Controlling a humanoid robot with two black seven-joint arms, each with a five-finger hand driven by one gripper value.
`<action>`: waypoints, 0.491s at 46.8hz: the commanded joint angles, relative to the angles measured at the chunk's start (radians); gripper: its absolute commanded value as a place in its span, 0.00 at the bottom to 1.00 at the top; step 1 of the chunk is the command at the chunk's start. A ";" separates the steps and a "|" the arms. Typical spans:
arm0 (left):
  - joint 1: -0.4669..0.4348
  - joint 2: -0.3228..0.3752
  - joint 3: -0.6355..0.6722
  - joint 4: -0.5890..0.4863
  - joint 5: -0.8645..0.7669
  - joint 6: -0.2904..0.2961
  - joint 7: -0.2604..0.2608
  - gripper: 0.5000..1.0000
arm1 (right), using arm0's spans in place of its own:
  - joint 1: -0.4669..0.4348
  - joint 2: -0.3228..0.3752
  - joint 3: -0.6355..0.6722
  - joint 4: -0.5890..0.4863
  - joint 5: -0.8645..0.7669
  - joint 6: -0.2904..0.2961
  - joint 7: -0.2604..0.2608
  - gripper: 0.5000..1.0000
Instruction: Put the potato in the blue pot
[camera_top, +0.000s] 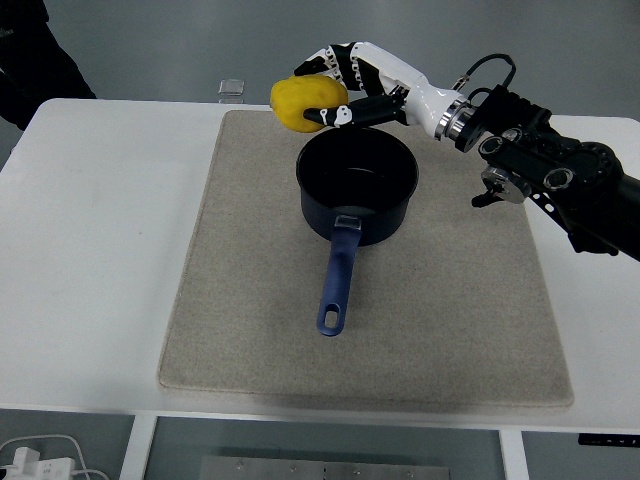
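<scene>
A white counter (100, 250) fills most of the view, and a large beige-grey mat (250, 300) lies flat on it, covering the middle. Behind the counter the floor is plain grey. At the counter's far edge, just beyond the mat, stands a small clear object (231, 89), too small to make out. In the top left corner a dark sleeve (35, 50) of a person is cut off by the picture's edge. Below the counter's near edge, at the bottom left, a white cable and plug (35, 462) are partly cropped.

The blue pot (357, 185) stands upright on the mat, its dark inside empty, its blue handle (336, 280) pointing toward the near edge.

The right robot hand (345, 85) reaches in from the right on a black arm (550, 175) and is curled around the yellow potato (307, 103), gripping it in the air. The potato hangs just beyond the pot's far left rim, not inside it. Part of the potato's right side is covered by the fingers (335, 116). How high it sits above the mat I cannot judge.
</scene>
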 joint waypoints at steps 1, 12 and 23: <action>0.000 0.000 0.000 0.001 0.000 0.000 0.000 0.99 | -0.003 0.016 -0.003 -0.015 -0.001 -0.001 0.000 0.00; 0.001 0.000 0.000 0.004 0.000 0.000 0.000 0.99 | -0.061 -0.016 -0.003 -0.014 -0.015 0.000 0.000 0.00; 0.000 0.000 0.001 0.008 0.000 0.000 0.000 0.99 | -0.100 -0.040 -0.003 -0.012 -0.024 0.000 0.000 0.00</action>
